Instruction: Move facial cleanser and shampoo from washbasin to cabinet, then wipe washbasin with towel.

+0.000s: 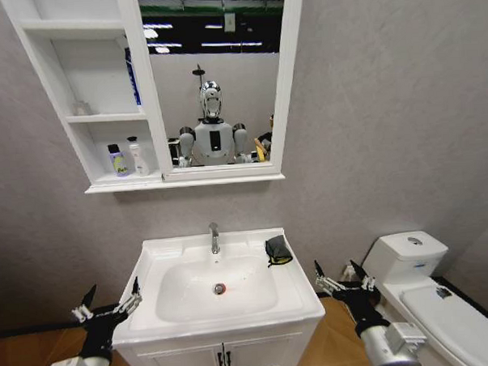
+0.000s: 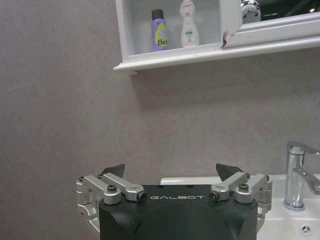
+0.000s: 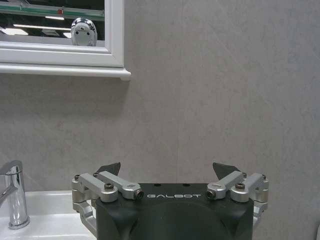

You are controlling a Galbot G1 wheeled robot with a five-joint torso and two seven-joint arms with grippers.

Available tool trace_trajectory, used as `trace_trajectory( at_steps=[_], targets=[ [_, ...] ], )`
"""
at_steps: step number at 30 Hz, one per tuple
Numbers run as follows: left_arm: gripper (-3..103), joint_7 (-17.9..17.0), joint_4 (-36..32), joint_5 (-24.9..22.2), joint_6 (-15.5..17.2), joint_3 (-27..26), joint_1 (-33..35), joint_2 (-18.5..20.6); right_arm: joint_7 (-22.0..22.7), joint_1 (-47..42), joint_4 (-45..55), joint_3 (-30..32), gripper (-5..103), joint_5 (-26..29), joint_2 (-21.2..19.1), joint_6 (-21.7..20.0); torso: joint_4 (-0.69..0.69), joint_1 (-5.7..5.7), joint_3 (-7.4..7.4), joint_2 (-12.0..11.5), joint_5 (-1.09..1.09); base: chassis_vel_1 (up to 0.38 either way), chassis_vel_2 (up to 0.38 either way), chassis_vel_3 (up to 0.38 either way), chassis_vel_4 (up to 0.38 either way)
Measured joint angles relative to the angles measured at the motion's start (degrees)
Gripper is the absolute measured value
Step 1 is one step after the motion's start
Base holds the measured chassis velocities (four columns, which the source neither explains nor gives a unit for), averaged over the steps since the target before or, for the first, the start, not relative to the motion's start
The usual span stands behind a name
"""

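jaws of both grippers spread, empty, flanking washbasin (image 1: 162, 259); towel (image 1: 278, 250) on rim, nearer right gripper (image 1: 342, 281), left gripper (image 1: 110, 305) opposite.

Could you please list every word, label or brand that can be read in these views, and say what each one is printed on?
"GALBOT": on the black body of the left gripper.
"GALBOT": on the black body of the right gripper.
"Be…": partial, on the purple bottle in the cabinet.
White bottle: label too small to read.
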Motion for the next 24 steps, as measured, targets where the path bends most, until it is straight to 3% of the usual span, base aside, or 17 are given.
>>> trace_trajectory(
  at_steps=[7, 24],
  targets=[
    [100, 1.07, 1.46, -3.26, -1.28, -5.03, 2.4, -1.14, 0.02, 0.28, -0.04, -0.09, 100, 0.07, 0.07, -0.03, 0.02, 0.0, 0.0, 0.0, -0.02, 0.0, 0.0, 0.0, 0.0],
    [100, 0.85, 1.59, -3.77, -1.05, -4.81, 1.79, -0.8, 0.3, 0.68, -1.3, 0.37, 100, -0.62, 0.53, -1.47, 0.01, 0.0, 0.01, -0.01, -0.02, 0.0, 0.0, 0.0, 0.0]
  ],
)
